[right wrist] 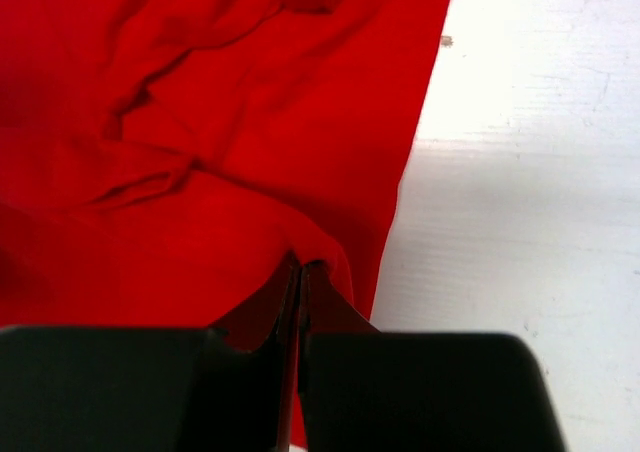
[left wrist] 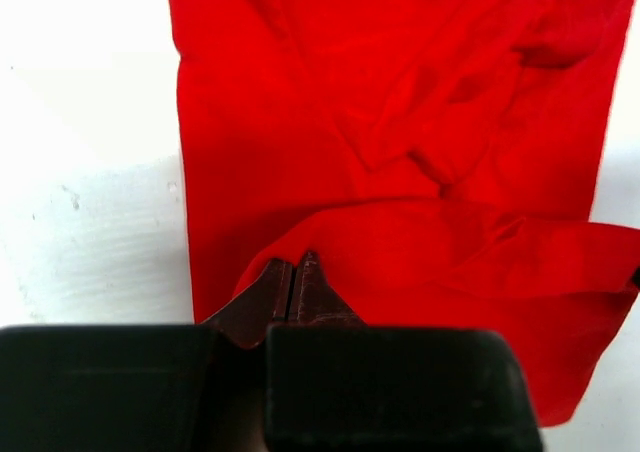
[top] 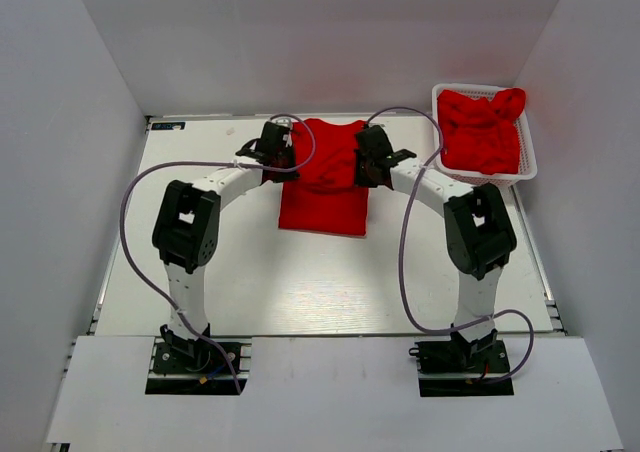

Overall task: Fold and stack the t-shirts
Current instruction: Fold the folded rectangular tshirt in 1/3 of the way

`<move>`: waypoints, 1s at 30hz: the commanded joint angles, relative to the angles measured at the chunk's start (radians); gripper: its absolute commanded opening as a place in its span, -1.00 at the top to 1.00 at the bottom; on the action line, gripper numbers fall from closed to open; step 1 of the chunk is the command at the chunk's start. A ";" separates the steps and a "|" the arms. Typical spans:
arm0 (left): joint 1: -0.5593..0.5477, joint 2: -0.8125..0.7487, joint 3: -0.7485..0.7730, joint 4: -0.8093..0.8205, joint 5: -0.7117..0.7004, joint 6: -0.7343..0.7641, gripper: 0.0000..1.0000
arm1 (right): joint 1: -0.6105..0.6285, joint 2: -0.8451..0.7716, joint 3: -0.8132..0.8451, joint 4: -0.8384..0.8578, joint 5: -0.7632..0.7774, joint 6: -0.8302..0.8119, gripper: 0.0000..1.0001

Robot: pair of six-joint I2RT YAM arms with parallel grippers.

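The left gripper [left wrist: 296,277] is pinching the left edge of the t-shirt [top: 322,197] lying on the table [top: 200,282], while the right gripper [right wrist: 302,277] is clamping its right edge. A fold seems to be starting; next, both need to be opening and letting go of the cloth.

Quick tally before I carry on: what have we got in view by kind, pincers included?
Red t-shirt, laid out flat: 1
Red cloth heap in the basket: 1 (shirts in it cannot be counted)
White basket: 1
Pincers: 2, left pincer and right pincer, each shut on the flat shirt's edge
Total: 5
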 commanded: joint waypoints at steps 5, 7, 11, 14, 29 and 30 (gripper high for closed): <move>0.028 0.070 0.113 -0.012 0.057 0.017 1.00 | -0.036 0.111 0.149 -0.070 0.003 0.087 1.00; 0.039 0.111 0.154 -0.038 0.057 0.017 0.89 | -0.048 0.143 0.192 -0.095 -0.004 0.117 1.00; 0.050 0.159 0.212 -0.038 0.102 -0.008 -0.24 | -0.064 0.212 0.293 -0.122 -0.041 0.198 0.62; 0.071 0.159 0.267 -0.038 0.102 -0.028 -0.99 | -0.079 0.240 0.388 -0.107 -0.070 0.251 0.28; 0.100 -0.068 0.175 -0.132 0.048 0.073 -1.00 | -0.091 -0.017 0.157 -0.105 -0.067 0.150 -0.81; 0.100 -0.103 0.119 -0.121 0.048 0.083 -1.00 | -0.090 -0.040 0.118 -0.098 -0.081 0.141 -0.81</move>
